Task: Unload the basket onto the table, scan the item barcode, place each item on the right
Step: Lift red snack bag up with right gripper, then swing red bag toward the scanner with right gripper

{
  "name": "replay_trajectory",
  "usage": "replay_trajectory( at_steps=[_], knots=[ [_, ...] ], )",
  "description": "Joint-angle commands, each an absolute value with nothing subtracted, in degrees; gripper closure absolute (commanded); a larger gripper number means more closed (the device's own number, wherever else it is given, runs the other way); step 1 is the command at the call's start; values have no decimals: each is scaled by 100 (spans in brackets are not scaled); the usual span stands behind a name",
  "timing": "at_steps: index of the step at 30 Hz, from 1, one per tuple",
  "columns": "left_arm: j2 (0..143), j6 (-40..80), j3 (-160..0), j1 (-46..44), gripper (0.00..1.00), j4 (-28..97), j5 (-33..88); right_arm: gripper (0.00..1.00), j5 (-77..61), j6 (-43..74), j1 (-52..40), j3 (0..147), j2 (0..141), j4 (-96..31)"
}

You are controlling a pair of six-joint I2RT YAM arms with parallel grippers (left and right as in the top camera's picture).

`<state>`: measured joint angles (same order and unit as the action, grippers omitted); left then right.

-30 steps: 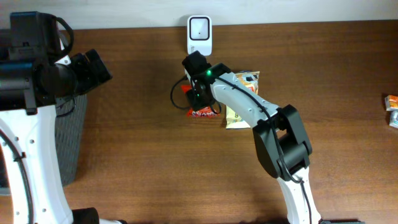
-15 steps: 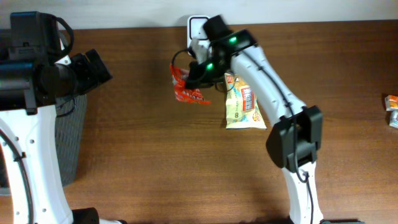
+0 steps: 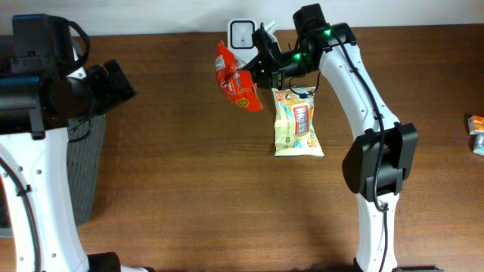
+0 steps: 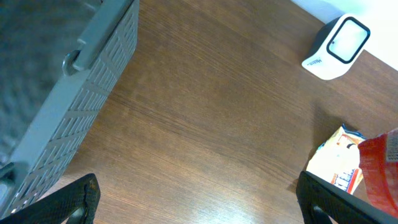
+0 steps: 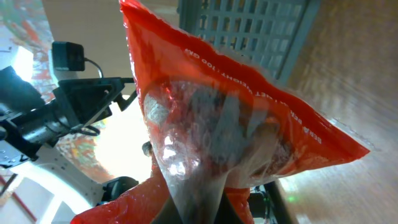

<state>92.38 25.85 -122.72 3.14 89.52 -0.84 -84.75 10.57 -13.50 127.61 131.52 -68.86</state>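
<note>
One red bag — gripped in right jaws — near scanner.

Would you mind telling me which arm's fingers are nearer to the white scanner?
Right. The right fingers hold the red bag beside the scanner; the left fingers hang far off by the grey basket.

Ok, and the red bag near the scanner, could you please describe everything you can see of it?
The red bag is a glossy plastic snack pouch, red with white print. The right wrist view shows a clear panel with dark contents behind it. The right claw is shut on one edge and holds the pouch tilted in the air, above the table, just in front of the white scanner. Nothing else seems to touch it. A cream bag lies flat on the table nearby.
</note>
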Motion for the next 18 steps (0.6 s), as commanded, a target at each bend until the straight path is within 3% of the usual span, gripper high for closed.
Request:
replay_trajectory(
  at_steps=[1,18],
  knots=[
    [9227,2630,-12267,327,1,8943,-84,96,-8895,1096,-1428,12853,13120,-7057],
    [9227,2630,-12267,327,1,8943,-84,96,-8512,-2943,-1422,12855,13117,-9212]
  ],
)
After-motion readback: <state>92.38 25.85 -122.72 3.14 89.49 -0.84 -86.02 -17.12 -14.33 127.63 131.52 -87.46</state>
